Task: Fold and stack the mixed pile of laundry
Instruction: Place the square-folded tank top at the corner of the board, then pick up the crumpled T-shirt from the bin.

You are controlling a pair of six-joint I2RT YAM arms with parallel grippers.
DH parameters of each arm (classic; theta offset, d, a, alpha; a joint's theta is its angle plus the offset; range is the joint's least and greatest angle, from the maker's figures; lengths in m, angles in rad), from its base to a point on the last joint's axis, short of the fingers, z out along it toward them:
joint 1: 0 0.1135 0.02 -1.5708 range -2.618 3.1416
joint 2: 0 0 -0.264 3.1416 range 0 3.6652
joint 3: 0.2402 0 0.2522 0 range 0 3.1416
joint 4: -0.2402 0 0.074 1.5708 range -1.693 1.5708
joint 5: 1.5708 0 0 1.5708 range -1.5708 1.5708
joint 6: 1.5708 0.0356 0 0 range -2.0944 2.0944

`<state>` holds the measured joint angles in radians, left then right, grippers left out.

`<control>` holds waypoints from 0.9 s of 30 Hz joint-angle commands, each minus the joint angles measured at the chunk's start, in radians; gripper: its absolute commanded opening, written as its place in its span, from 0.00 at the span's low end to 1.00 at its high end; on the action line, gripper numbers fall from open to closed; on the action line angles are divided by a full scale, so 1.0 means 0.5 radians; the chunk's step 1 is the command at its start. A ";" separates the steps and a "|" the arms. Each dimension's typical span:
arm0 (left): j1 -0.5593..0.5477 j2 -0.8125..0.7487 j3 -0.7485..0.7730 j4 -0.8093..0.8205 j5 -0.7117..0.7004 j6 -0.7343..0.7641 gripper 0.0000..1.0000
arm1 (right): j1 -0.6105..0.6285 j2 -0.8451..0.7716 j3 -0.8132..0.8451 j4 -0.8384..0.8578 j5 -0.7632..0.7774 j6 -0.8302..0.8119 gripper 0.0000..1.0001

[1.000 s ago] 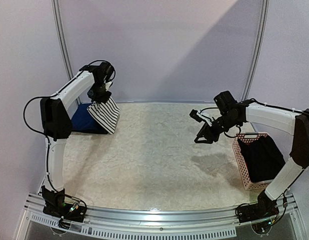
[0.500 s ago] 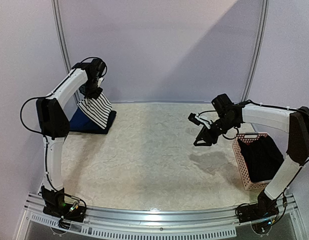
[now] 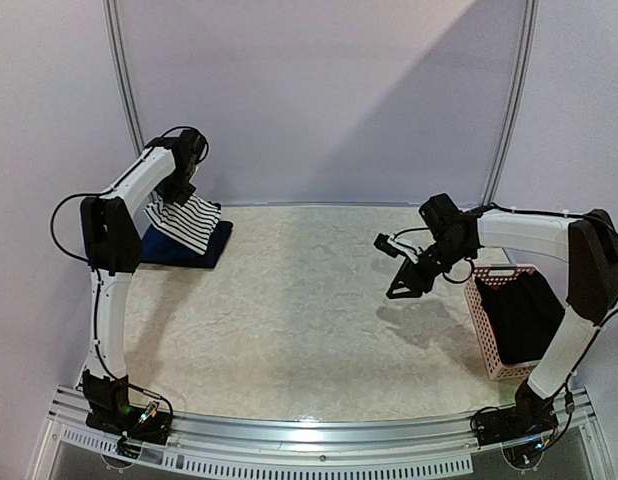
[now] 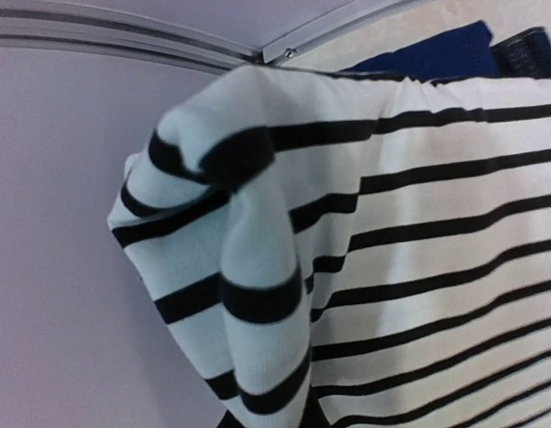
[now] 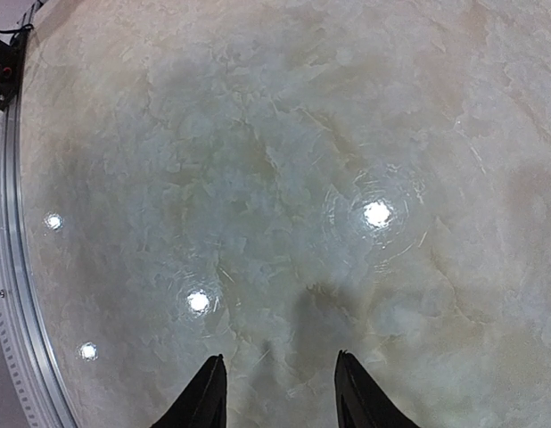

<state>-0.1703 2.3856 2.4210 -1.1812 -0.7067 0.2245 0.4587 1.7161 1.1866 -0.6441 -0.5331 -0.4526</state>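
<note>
Since the left arm sits over the far-left stack, the step in hand reads as placing a folded piece, not folding. Biggest first: the table (image 3: 289, 330) has the stack at 10 o'clock and the basket at 4 o'clock.

That pink basket (image 3: 479, 318) is by the right edge with dark cloth inside, probably the large black shirt (image 3: 524, 312). I can't make out a star mark, and no plaid piece is visible.

At 10 o'clock the navy piece (image 3: 167, 248) lies flat on the table as the bottom of the stack. Over it is the striped tank top (image 3: 187, 218), with its far edge lifted and hanging from the left gripper (image 3: 176, 198). Its near side seems to rest on the navy.

The left wrist view is all striped cloth bunched at the lens, with navy at 1 o'clock. The fingers are hidden there, but the jaws are pressed together, pinching that bunched hem.

The right gripper (image 5: 277, 358) has its fingers (image 5: 207, 397) apart with nothing between them. It hovers above the table near 3 o'clock, at the basket's 9 o'clock and apart from it.

Judgement: this item is nearly stacked and the basket contents are not yet handled. The next move calls for lowering the lifted edge so the top lies square on the navy, then letting go without dragging it. The right arm then needs to swing toward 4 o'clock and reach into the basket for the black shirt.
</note>
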 commanded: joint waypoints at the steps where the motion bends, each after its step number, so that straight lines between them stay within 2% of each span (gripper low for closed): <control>1: 0.059 0.166 -0.027 0.304 -0.386 0.167 0.01 | 0.006 0.048 0.029 -0.038 -0.021 -0.027 0.41; 3: 0.077 0.228 -0.004 0.361 -0.453 0.185 0.06 | 0.005 0.048 0.033 -0.044 -0.026 -0.033 0.41; 4: 0.082 0.249 0.018 0.359 -0.479 0.155 0.14 | 0.006 0.050 0.034 -0.047 -0.026 -0.036 0.41; 7: 0.081 0.235 0.050 0.333 -0.542 0.064 0.47 | 0.004 0.043 0.038 -0.052 -0.007 -0.042 0.41; 9: 0.069 0.163 0.037 0.321 -0.532 0.015 0.57 | 0.006 0.036 0.039 -0.055 0.005 -0.046 0.41; 14: -0.016 -0.171 -0.085 0.308 -0.350 -0.100 0.64 | 0.006 -0.008 0.061 -0.076 0.068 -0.050 0.46; 19: -0.258 -0.700 -0.428 0.410 0.132 -0.257 0.73 | -0.043 -0.227 0.091 -0.038 0.304 -0.030 0.59; 20: -0.326 -0.802 -0.513 0.453 0.239 -0.271 0.76 | -0.075 -0.270 0.106 -0.035 0.319 -0.018 0.60; 21: -0.395 -0.890 -0.597 0.485 0.364 -0.291 0.94 | -0.111 -0.337 0.123 -0.041 0.334 0.001 0.61; 22: -0.458 -0.973 -0.666 0.511 0.472 -0.320 0.99 | -0.152 -0.377 0.142 -0.053 0.362 0.019 0.61; 24: -0.587 -1.135 -0.830 0.596 0.668 -0.423 1.00 | -0.228 -0.462 0.169 -0.064 0.494 0.069 0.65; 25: -0.634 -1.223 -0.929 0.708 0.796 -0.500 0.99 | -0.269 -0.535 0.170 -0.060 0.566 0.097 0.70; 26: -0.670 -1.302 -1.038 0.797 0.932 -0.572 1.00 | -0.327 -0.600 0.162 -0.045 0.676 0.131 0.80; 27: -0.695 -1.388 -1.151 0.892 1.051 -0.639 1.00 | -0.374 -0.651 0.156 -0.020 0.809 0.162 0.94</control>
<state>-0.4770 1.7782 2.0125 -0.8822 -0.4805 0.0486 0.3538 1.5024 1.2442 -0.6674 -0.3405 -0.4328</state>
